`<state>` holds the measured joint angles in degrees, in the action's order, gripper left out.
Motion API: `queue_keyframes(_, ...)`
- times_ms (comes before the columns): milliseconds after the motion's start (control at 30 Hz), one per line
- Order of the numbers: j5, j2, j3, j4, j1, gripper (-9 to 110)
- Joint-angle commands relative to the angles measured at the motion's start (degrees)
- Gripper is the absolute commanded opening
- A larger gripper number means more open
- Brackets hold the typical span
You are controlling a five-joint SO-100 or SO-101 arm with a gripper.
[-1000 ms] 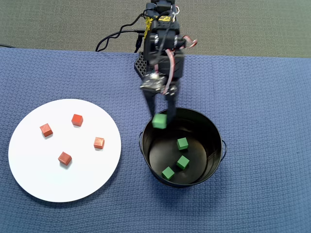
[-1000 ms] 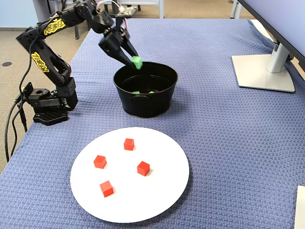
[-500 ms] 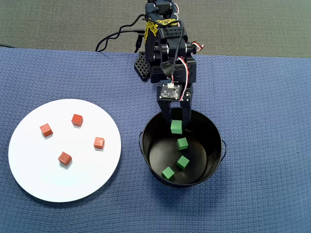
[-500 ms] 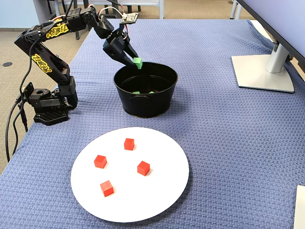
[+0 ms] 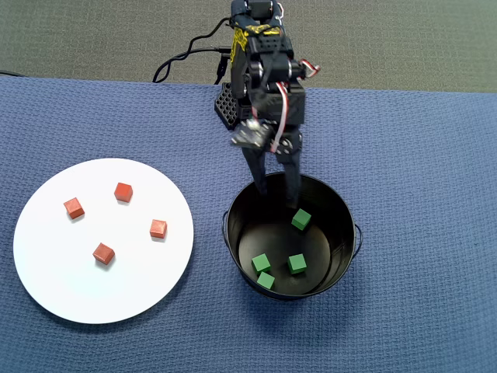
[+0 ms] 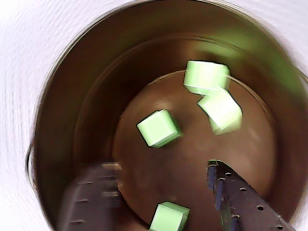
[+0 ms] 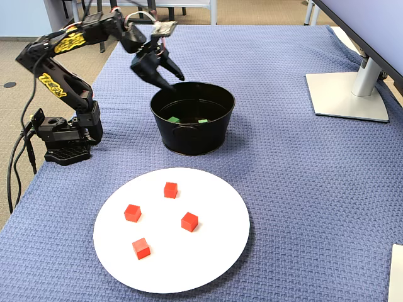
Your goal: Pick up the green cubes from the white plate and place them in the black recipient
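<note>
- Blue textured cloth point(image 7: 283, 176) covers the table, wrinkle-free, evenly lit.
- Grey-green carpet floor point(image 5: 93, 35) beyond the table's far edge in the overhead view, at 12 o'clock.
- Silver monitor stand point(image 7: 351, 94) on the cloth at 3 o'clock in the fixed view; screen edge point(image 7: 371, 25) above it.
- Tan floor point(image 7: 19, 56) at 9 o'clock; furniture legs at 12.

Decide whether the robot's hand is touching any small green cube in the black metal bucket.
Apart. The wrist view shows the open hand empty; the small green cubes lie loose on the round black metal bucket's floor, clear of both fingers.
</note>
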<state>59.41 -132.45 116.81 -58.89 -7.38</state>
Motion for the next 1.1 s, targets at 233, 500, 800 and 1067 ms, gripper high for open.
queue_keyframes(233, -39.55, -26.72, 9.32, -15.21, 3.60, 10)
queue_keyframes(500, -56.51, -39.02, 23.47, -17.75, 7.03, 13)
queue_keyframes(800, -55.72, -42.80, 36.39, -14.77, 13.97, 13)
queue_keyframes(1067, -55.28, -44.03, 39.55, -15.03, 13.01, 11)
